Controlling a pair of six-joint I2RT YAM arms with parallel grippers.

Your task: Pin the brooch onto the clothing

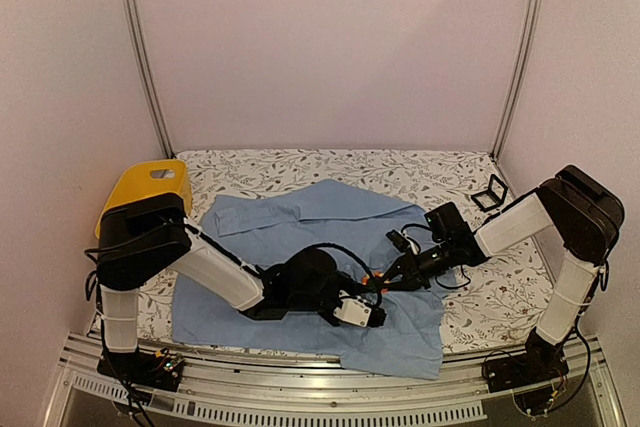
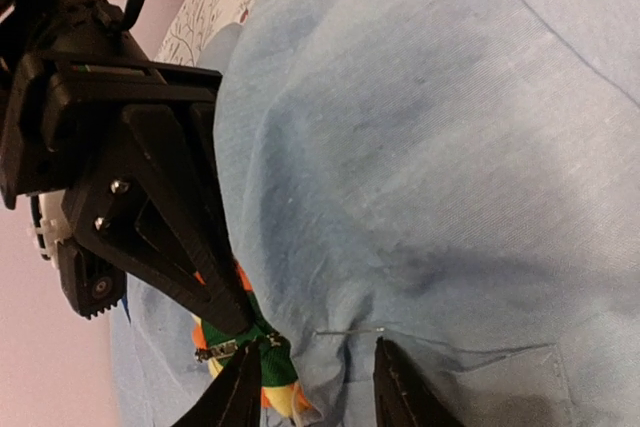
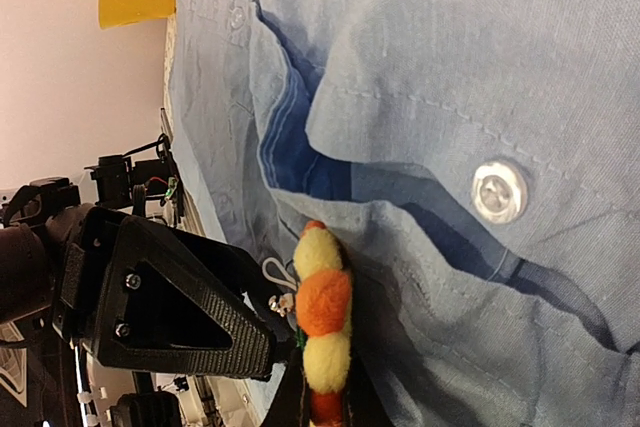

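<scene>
— Where is the brooch (image 3: 322,332)?
— Pinched edge-on in the right hand (image 3: 325,409), pressed against the blue shirt (image 1: 300,217) spread on the desk (image 1: 300,165), below a white button (image 3: 500,190).
— And the left hand (image 2: 315,372)?
— Fingers narrowly parted, a ridge of shirt between them, just beside the brooch; whether they touch the cloth, I cannot tell

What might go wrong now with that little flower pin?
1. Only the right gripper clamps the brooch. The left gripper has its jaws apart, so the brooch might twist or slip loose.
2. The shirt is bunched around the needle, which may catch extra layers.
</scene>
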